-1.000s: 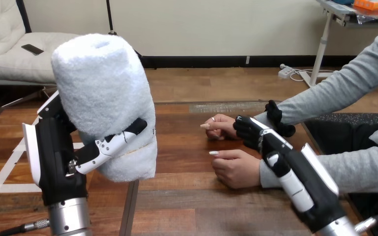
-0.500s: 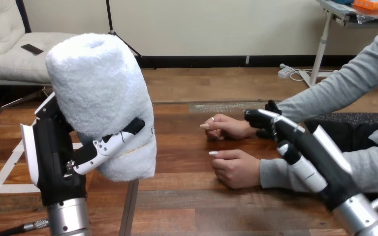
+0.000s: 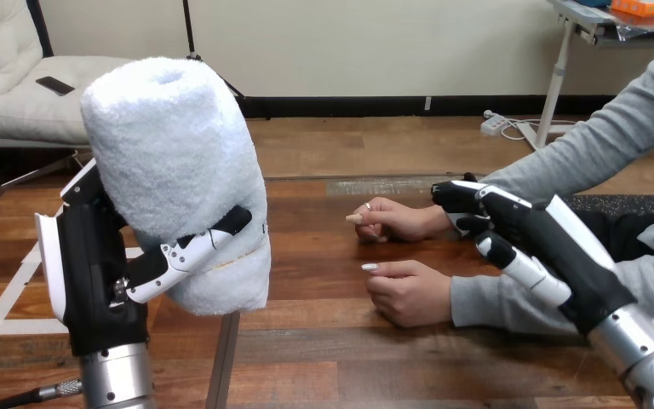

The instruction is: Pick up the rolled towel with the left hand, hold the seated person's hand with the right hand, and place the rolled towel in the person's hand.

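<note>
rolled towel [image 3: 174, 162] — white, fluffy, upright, raised left; person's farther hand [image 3: 396, 220], curled

Rolled towel [image 3: 170, 162] in left hand [image 3: 98, 273], left side — person's hands [image 3: 409, 291] on table [image 3: 324, 341], right.

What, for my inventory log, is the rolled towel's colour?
White; the rolled towel shows best in the head view.

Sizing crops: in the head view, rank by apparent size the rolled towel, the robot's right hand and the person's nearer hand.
1. rolled towel (nearest camera)
2. right hand
3. person's nearer hand
</note>
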Controlling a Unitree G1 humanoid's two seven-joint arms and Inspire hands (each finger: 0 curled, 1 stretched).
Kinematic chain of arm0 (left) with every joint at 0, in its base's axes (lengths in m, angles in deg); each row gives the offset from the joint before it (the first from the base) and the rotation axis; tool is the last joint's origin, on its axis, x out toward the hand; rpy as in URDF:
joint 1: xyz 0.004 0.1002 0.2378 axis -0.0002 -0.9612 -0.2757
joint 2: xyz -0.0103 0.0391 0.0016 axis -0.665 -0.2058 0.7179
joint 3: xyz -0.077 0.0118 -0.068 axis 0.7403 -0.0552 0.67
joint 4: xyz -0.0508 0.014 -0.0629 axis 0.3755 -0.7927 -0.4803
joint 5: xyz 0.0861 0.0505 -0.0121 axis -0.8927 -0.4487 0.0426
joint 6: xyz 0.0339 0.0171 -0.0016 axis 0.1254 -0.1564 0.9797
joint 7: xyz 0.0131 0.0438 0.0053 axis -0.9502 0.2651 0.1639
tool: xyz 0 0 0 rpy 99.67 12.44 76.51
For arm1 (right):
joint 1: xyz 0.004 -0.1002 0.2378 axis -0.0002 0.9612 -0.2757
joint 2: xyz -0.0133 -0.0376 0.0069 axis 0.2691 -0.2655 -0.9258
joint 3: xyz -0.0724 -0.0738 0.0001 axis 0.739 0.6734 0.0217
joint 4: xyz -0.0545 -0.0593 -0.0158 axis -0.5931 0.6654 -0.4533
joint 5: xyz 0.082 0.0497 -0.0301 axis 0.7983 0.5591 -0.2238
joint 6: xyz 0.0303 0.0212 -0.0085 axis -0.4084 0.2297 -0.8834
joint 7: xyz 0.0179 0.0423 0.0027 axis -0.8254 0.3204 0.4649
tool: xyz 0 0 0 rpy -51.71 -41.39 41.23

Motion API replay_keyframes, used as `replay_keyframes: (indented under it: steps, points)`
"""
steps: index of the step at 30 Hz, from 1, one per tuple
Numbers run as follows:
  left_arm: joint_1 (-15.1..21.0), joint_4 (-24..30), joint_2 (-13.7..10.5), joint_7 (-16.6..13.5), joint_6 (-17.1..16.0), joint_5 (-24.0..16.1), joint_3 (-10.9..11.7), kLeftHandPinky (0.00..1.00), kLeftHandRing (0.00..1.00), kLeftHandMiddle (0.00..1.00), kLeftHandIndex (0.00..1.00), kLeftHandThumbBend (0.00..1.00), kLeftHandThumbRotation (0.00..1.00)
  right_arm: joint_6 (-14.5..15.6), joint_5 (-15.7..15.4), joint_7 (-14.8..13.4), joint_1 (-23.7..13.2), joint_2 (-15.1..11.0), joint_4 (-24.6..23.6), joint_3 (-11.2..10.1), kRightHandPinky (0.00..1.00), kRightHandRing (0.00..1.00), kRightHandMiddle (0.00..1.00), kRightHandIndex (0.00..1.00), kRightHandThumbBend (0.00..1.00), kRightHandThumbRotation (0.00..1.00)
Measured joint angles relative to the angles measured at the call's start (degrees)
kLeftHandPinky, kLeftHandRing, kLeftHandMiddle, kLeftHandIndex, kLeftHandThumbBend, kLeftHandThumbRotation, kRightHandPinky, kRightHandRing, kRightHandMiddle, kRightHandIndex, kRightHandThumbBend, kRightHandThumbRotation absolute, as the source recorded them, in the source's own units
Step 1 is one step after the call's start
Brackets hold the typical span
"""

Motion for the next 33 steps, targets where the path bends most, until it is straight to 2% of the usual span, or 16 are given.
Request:
replay_keyframes:
  steps: [5, 17, 23, 33]
  points:
    - [0.0, 0.0, 0.1, 0.2, 0.0, 0.0, 0.4, 0.29, 0.34, 0.4, 0.44, 0.59, 0.0, -1.0, -1.0, 0.2, -2.6, -0.7, 4.1, 0.1, 0.8, 0.85, 0.85, 0.84, 0.95, 0.8]
    - [0.0, 0.0, 0.3, 1.1, 0.0, 0.9, 0.5, 0.29, 0.34, 0.4, 0.44, 0.58, 0.0, -2.5, -9.2, -1.5, -8.3, -3.8, 12.3, 1.3, 0.76, 0.84, 0.86, 0.84, 0.97, 0.7]
    - [0.0, 0.0, 0.4, 1.3, 0.0, 1.3, 0.5, 0.3, 0.34, 0.4, 0.44, 0.59, 0.0, -2.4, -11.9, -2.0, -11.0, -4.9, 15.9, 2.4, 0.77, 0.86, 0.87, 0.86, 0.95, 0.6]
    - [0.0, 0.0, 0.6, 1.7, 0.0, 1.6, 0.5, 0.3, 0.34, 0.4, 0.43, 0.59, 0.0, -2.3, -16.0, -3.1, -14.7, -6.2, 21.5, 4.6, 0.78, 0.87, 0.87, 0.87, 0.96, 0.51]
